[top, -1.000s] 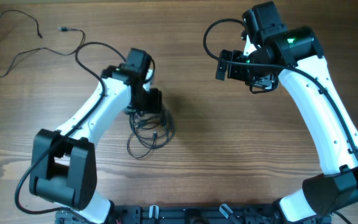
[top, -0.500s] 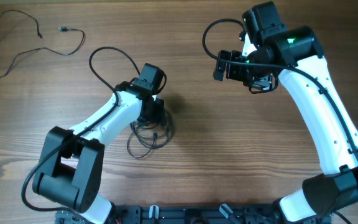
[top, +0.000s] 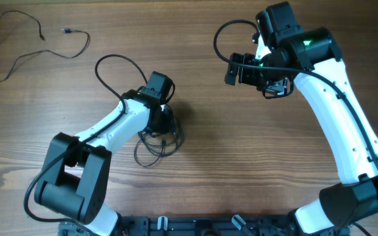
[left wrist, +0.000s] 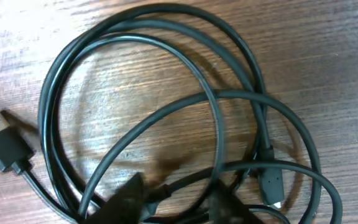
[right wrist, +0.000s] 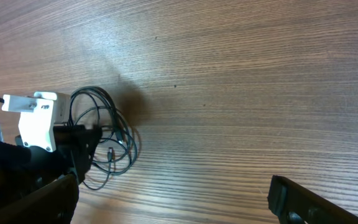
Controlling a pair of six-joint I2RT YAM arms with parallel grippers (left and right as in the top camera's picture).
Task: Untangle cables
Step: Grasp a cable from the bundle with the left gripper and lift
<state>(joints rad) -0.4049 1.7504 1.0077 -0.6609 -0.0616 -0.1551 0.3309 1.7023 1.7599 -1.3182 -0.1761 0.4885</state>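
Coiled cables [left wrist: 166, 106] right beneath left gripper [left wrist: 179, 200], fingers [left wrist: 128, 200] apart astride one strand; right gripper [top: 233, 69], spread wide, well apart from them.

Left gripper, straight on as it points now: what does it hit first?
The coiled cables: the left gripper points down into the bundle, with strands between its jaws. The table lies directly beneath.

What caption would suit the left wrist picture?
Left gripper's dark fingers poised over tangled thin black cables on a wooden table.

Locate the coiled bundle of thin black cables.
The coiled cable bundle lies left of centre on the wooden table in the overhead view, right at the left gripper.
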